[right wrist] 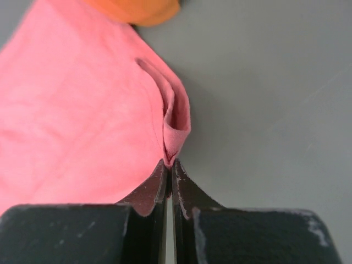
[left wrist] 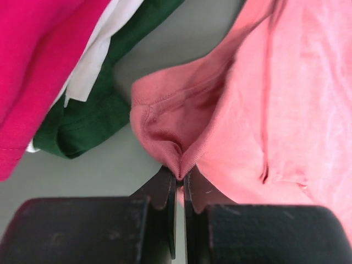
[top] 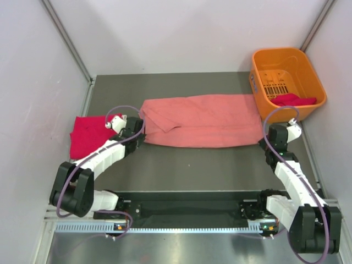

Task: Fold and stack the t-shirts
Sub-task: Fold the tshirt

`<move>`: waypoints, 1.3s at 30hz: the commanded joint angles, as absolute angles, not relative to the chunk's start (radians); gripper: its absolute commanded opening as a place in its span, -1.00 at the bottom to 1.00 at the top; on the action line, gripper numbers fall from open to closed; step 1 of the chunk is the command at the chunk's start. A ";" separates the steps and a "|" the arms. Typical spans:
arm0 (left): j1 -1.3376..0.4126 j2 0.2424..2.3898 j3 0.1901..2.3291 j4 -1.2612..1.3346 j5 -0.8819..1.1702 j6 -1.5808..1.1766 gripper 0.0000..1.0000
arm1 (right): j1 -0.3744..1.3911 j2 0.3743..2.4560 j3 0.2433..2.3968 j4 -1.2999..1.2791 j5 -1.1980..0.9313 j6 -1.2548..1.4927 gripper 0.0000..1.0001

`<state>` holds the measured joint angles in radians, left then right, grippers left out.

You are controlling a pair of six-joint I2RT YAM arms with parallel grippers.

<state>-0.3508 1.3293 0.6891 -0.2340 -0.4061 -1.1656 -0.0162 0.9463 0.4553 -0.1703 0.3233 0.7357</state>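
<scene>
The salmon-pink t-shirt lies as a long folded band across the middle of the table. My left gripper is shut on its near left corner. My right gripper is shut on its near right corner. A magenta-red t-shirt lies folded at the left, on top of a white one and a dark green one. Another magenta-red shirt lies in the basket. The orange shirt is not in view.
An orange plastic basket stands at the back right, close to the pink shirt's right end; its edge shows in the right wrist view. Grey walls close in the table on left, right and back. A black rail runs along the near edge.
</scene>
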 commanded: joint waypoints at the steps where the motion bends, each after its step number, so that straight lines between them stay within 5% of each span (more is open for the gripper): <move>1: -0.344 1.289 0.790 -0.346 -0.463 -1.115 -1.00 | -0.008 0.878 0.561 -0.262 0.374 0.738 -1.00; 11: -0.282 1.238 1.242 -0.644 -0.462 -0.962 -1.00 | -0.008 0.887 0.920 -0.451 0.293 0.724 -1.00; 24: -0.282 1.029 1.693 -0.818 -0.353 -0.812 -1.00 | -0.008 0.608 1.258 -0.560 0.179 0.706 -1.00; 39: -0.192 1.415 1.877 -0.740 -0.256 -0.785 -1.00 | -0.008 0.963 1.331 -0.396 0.112 0.741 -1.00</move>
